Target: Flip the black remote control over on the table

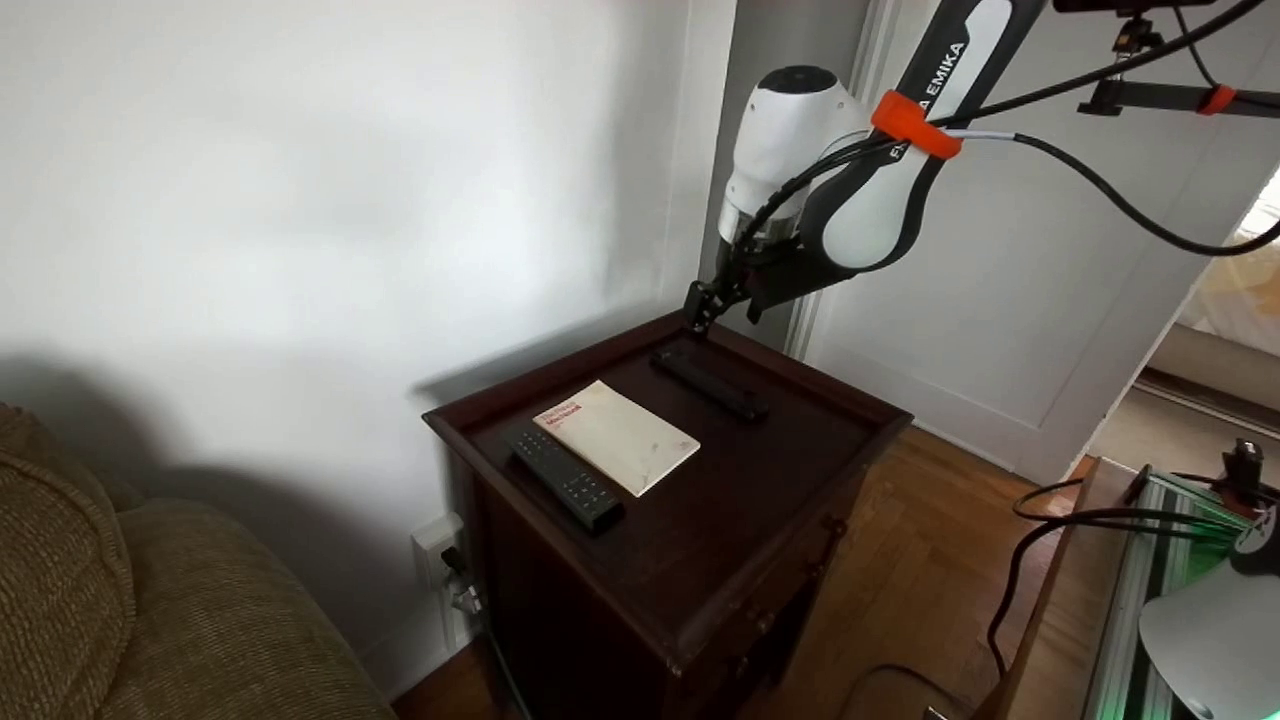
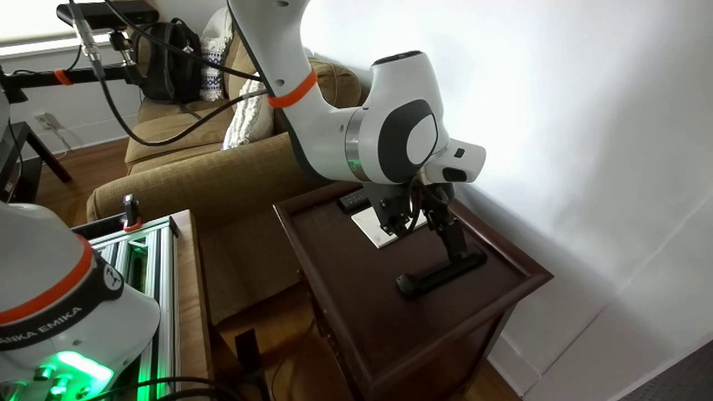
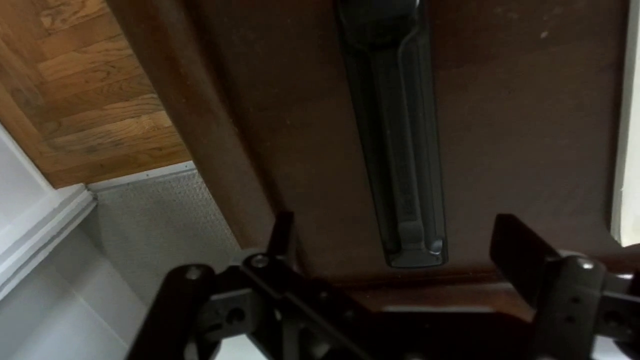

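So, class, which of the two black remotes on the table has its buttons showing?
The remote nearer the sofa: its buttons face up. The other remote, nearer the gripper, shows none.

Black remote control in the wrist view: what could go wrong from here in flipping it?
The end effector is open, apparently close to the table's raised rim, and might bump it while closing. The black remote control lies flat, so it could slip from a grasp. Turned over, it might land on the pale booklet nearby.
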